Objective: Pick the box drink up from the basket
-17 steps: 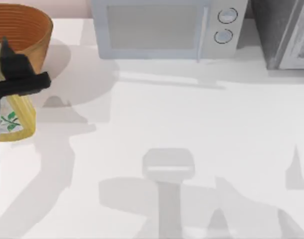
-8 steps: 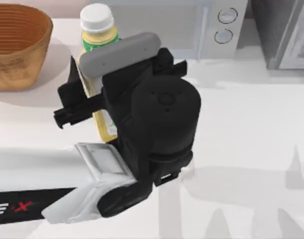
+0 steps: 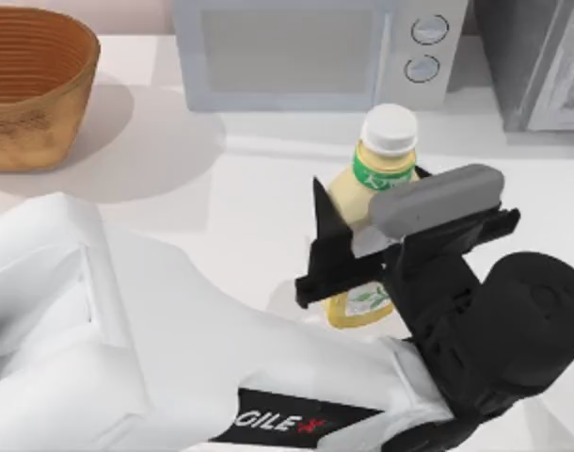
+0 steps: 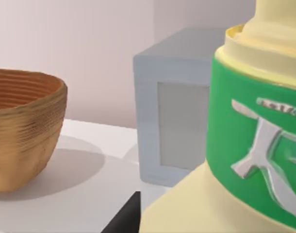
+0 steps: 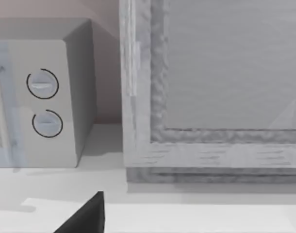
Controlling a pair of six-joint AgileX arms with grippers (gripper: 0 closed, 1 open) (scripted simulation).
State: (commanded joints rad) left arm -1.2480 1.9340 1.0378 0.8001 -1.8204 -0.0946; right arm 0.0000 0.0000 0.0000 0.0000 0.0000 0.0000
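left gripper (image 3: 362, 250): clamped on the box drink (image 3: 370, 212)
box drink: out over the table, right of centre, cap toward the microwave (image 3: 296, 52)
basket (image 3: 33, 85): far left, well apart

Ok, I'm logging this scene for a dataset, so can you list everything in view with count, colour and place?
box drink: one, pale yellow with white cap and green band, held above the table's middle.
basket: one, orange-brown wicker, table's far left corner.
microwave: one, light grey, at the back.
cabinet: one, grey, back right.
table: one, white.
left gripper: one, black, shut on the box drink, mid-table.
right gripper: dark finger tip, facing the cabinet.
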